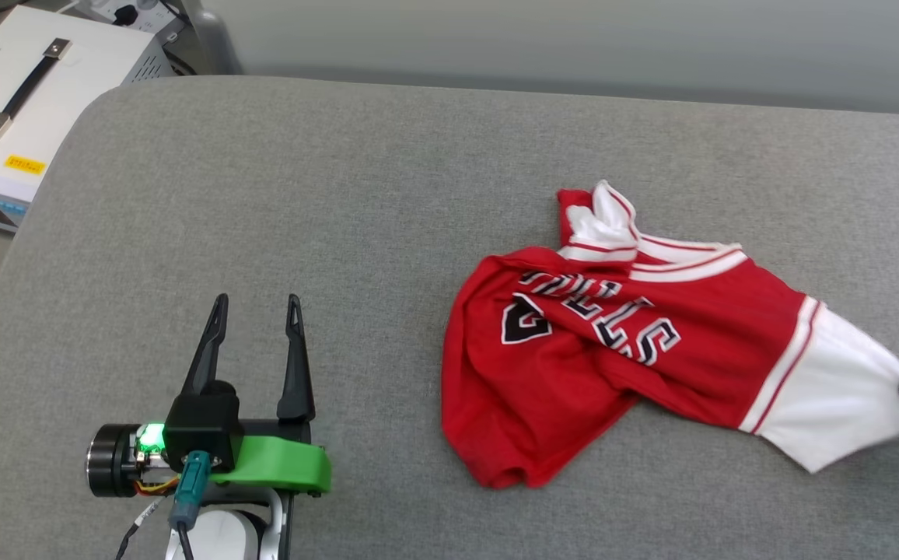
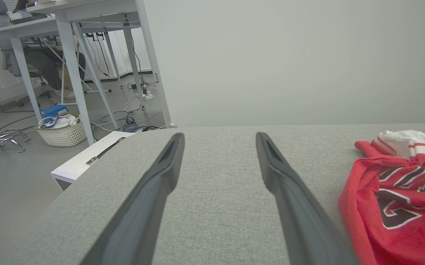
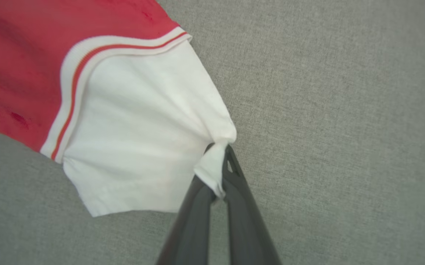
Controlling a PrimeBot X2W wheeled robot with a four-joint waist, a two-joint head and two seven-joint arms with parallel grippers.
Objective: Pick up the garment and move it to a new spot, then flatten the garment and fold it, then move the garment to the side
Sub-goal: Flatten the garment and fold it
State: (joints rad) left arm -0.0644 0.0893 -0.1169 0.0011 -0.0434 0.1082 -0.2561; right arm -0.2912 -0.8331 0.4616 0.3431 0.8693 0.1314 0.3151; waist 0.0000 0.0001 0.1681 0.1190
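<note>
The flattening step is under way: the right claw (image 3: 222, 162) is pulling out straight the white sleeve (image 3: 142, 140) hem of the jersey (image 1: 620, 358), which is lying crumpled on the counter (image 1: 263, 171). The left claw (image 1: 257, 298) is sitting with its fingers apart, well to the jersey's left. Next is probably letting go of the sleeve.

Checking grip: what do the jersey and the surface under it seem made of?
The jersey looks like thin, soft fabric, perhaps synthetic knit: it creases and bunches, matte. The surface looks like grey woven upholstery cloth, matte, with fine weave.
</note>
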